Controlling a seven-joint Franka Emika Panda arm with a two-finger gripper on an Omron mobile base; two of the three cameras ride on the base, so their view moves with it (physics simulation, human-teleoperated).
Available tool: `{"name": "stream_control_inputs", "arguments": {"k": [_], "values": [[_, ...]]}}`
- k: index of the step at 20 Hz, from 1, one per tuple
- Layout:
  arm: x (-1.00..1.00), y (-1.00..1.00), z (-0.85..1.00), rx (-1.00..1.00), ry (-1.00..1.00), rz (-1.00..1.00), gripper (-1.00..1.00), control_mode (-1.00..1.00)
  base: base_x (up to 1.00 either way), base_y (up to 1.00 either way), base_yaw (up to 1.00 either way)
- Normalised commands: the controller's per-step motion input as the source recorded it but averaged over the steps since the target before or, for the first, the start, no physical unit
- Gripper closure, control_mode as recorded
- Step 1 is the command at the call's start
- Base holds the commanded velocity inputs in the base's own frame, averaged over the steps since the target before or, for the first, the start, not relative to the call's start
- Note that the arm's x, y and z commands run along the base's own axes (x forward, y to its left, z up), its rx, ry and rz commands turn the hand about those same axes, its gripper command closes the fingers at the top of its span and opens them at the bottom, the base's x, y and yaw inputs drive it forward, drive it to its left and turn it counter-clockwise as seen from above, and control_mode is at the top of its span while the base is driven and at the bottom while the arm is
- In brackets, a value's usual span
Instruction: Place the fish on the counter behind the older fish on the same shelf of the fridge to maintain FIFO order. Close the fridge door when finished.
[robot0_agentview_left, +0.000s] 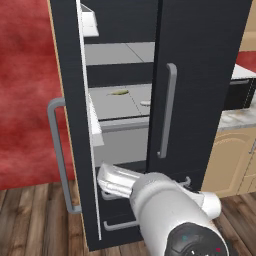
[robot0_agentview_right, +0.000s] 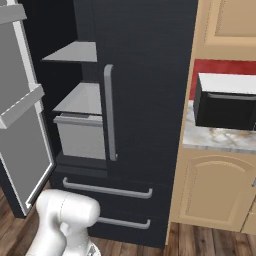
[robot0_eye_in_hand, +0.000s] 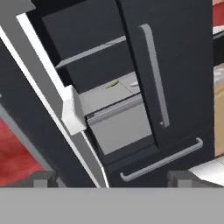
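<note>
We see a black microwave (robot0_agentview_right: 227, 107) standing at the wall-side edge of the worktop, its white top catching light. Above it a red wall (robot0_agentview_right: 225, 67) shows beneath a light wooden upper cabinet (robot0_agentview_right: 230, 22). Dark wood-plank flooring (robot0_agentview_left: 35, 220) runs along the bottom, and below the worktop sits an arched-panel cabinet door (robot0_agentview_right: 212, 192).

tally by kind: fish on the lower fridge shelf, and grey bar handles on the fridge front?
Olive-yellow fish: 1
Pale whitish fish: 1
Vertical door handles, left door handle and right door handle: 2
Horizontal drawer handles, upper drawer handle and lower drawer handle: 2
Total: 6
</note>
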Motion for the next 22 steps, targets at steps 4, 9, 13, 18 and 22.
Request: {"name": "stream_control_inputs", "arguments": {"k": [4, 9, 13, 18, 22], "values": [[0.18, 0.99, -0.27, -0.18, 0.00, 0.04, -1.00, -1.00, 0.00, 0.00, 0.00], [0.60, 1.00, -0.26, -0.14, 0.00, 0.00, -1.00, -1.00, 0.00, 0.00, 0.00], [0.71, 0.92, -0.27, -0.16, -0.01, -0.03, -1.00, -1.00, 0.00, 0.00, 0.00], [0.72, 0.55, -0.35, -0.10, 0.00, -0.08, -1.00, -1.00, 0.00, 0.00, 0.00], [0.84, 0.31, -0.37, -0.05, 0.00, -0.11, -1.00, -1.00, 0.00, 0.00, 0.00]]}}
